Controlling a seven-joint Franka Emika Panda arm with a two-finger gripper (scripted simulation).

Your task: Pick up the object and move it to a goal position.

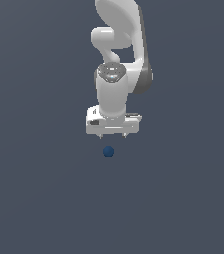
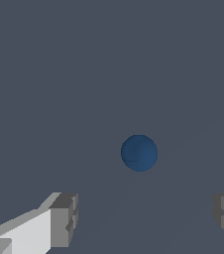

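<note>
Here's the white arm (image 1: 115, 59), hanging down into the middle of the exterior view, its rounded links stacked one behind the other and the wrist pointing straight at the floor. At the bottom sits the gripper (image 1: 113, 136), a flat white block with two short tips poking out beneath it, and those tips stand wide apart with nothing between them.

Just below, there's the ball (image 1: 108, 151): small, dark blue, smooth, much smaller than the hand above it. It rests on the plain grey-blue ground (image 1: 39, 198), a touch toward the exterior view's left of the gripper's centre line, and clear space shows between it and the tips. No contact.

Now the wrist view, and it's a good look. The ball (image 2: 139, 153) sits round and plain near the middle of the picture, a faint shading across its surface. The two grey fingertips (image 2: 64, 221) come in at the edge of the frame, one with its white finger body showing behind it, the other barely peeking in at the far corner. The gripper (image 2: 146, 218) is spread open, the gap between the pads far wider than the ball. The ball lies ahead of that gap, not inside it, untouched by either pad. Around it, just the same flat grey-blue surface.
</note>
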